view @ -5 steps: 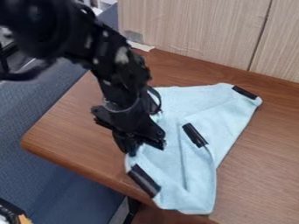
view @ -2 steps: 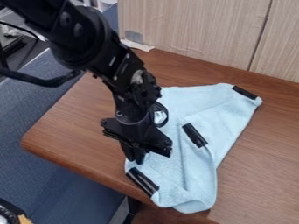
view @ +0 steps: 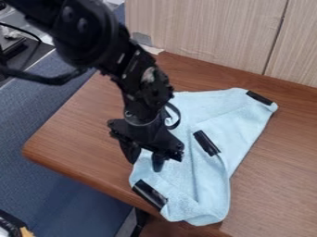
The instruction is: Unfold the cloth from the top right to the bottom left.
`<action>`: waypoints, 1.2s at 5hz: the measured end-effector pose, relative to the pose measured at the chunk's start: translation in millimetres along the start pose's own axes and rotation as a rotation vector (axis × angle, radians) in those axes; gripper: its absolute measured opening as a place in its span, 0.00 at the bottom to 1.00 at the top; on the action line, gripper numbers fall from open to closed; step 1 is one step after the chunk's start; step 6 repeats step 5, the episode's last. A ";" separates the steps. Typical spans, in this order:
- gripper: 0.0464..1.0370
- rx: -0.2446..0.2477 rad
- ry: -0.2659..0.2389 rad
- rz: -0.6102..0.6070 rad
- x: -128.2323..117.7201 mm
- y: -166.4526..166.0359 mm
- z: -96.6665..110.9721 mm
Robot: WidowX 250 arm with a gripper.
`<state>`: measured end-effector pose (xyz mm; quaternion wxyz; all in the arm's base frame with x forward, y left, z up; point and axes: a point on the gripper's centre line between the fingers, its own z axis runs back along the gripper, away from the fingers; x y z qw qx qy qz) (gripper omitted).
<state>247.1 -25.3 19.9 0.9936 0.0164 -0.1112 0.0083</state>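
The light blue cloth (view: 243, 126) lies partly folded on the brown table, with creases through its middle and its lower end over the table's front edge. Black strips mark its upper right corner, its centre and its lower left edge. My gripper (view: 145, 166) points down at the cloth's left side, above the lower left strip (view: 149, 194). Its two fingers stand apart, one at the cloth's left edge and the other over the cloth. Whether any fabric touches the fingers, I cannot tell.
The wooden table (view: 80, 134) has its rounded corner at the left. Behind it rises a pale wood-grain panel (view: 204, 34). A blue surface (view: 62, 185) lies below and beyond the table's left edge.
The fingers have spread apart after being close together. Over the last second the gripper has shifted slightly right, and the cloth's lower left edge has moved a little left. Its bottom edge has bunched slightly.
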 end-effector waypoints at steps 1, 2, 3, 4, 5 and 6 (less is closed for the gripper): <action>0.96 0.011 0.009 -0.039 7.3 0.9 10.8; 0.97 0.031 0.012 -0.095 15.1 -3.8 23.2; 0.96 0.029 -0.033 -0.144 31.8 -10.8 44.1; 0.96 0.014 -0.064 -0.179 42.9 -16.1 58.7; 0.96 0.009 -0.074 -0.208 48.4 -19.7 65.0; 0.96 0.009 -0.074 -0.208 48.4 -19.7 65.0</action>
